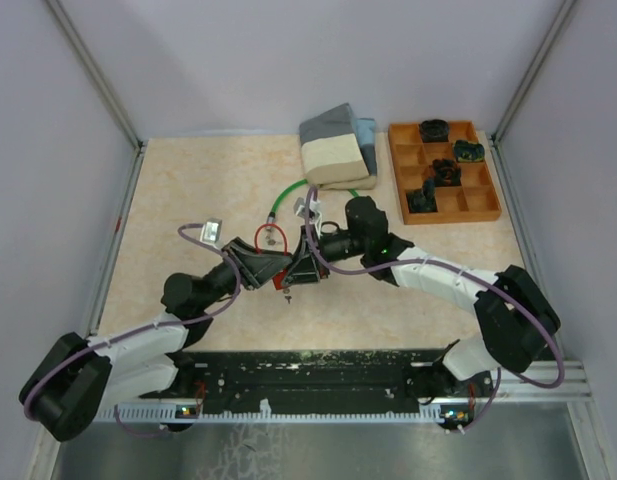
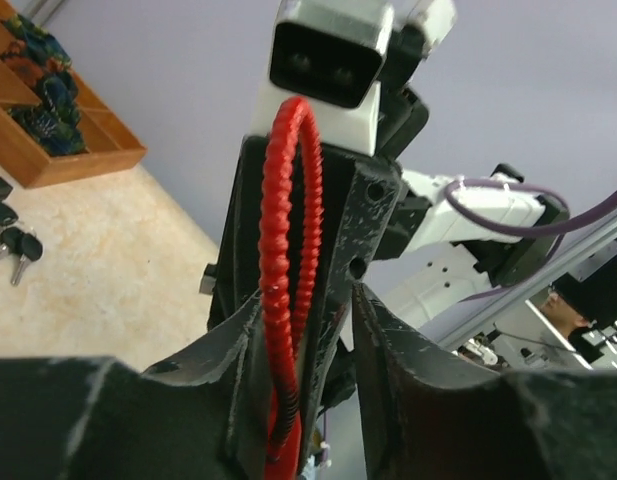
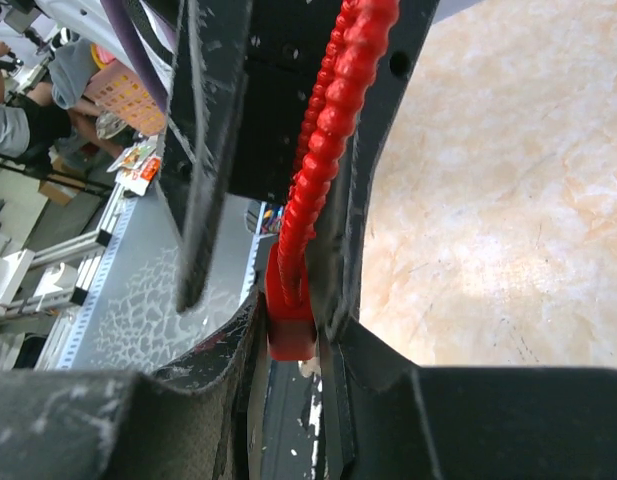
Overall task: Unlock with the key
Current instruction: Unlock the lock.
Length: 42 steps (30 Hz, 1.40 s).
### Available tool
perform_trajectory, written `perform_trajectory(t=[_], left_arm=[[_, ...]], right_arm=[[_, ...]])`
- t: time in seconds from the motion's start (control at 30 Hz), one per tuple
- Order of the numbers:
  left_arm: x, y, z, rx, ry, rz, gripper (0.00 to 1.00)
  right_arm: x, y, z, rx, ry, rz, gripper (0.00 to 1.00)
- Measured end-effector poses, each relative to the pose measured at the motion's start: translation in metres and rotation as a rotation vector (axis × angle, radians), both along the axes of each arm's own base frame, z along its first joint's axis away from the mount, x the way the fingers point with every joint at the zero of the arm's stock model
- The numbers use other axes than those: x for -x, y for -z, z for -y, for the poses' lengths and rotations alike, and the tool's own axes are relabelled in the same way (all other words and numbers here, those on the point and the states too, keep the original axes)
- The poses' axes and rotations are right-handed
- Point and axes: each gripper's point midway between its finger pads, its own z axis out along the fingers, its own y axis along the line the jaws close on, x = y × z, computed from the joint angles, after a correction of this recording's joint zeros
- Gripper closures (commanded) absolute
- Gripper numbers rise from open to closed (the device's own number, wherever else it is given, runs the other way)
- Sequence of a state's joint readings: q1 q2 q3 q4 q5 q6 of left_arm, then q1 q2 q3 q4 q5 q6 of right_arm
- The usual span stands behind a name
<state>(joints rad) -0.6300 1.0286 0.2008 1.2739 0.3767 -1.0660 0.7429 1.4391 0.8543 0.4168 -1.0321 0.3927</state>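
A red cable lock hangs between my two grippers at the table's middle, its ribbed red loop [image 1: 271,237] standing out to the far side. My right gripper [image 3: 293,320] is shut on the lock's red body [image 3: 290,325], and the cable [image 3: 333,130] runs up from it. My left gripper [image 2: 308,300] is open around the loop [image 2: 288,250]: the cable lies against the left finger [image 2: 228,340], and a gap shows beside the right finger. In the top view the left gripper [image 1: 263,268] and the right gripper [image 1: 303,268] face each other closely. Two black-headed keys [image 2: 16,248] lie on the table.
A wooden compartment tray [image 1: 483,205] with dark bundles of patterned cloth stands at the back right. A grey and cream stack of folded cloth sits at the back centre, with a green cable [image 1: 288,195] beside it. A small silver piece [image 1: 210,232] sits on my left arm.
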Motion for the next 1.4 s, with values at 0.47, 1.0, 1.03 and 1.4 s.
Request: perform_trajectory(t=[0.47,1.0,1.03,1.4], left_arm=[[-0.005,0.016,0.006,-0.037,0.017,-0.016,1.00],[-0.025,-0.013,-0.031,0.131,-0.213,-0.009,1.00],[-0.026,-0.014,-0.031,0.137,-0.214,-0.012,1.00],[-0.030,-0.010,-0.030,0.163,-0.207,-0.038,1.00]], right_arm=[[0.000,0.006,0.003,0.065,-0.004,-0.032,0.78],[-0.011,-0.003,0.011,-0.070,0.181,-0.013,0.63],[-0.011,-0.005,0.011,-0.085,0.188,-0.015,0.62],[-0.022,-0.025,0.004,-0.193,0.226,-0.026,0.64]])
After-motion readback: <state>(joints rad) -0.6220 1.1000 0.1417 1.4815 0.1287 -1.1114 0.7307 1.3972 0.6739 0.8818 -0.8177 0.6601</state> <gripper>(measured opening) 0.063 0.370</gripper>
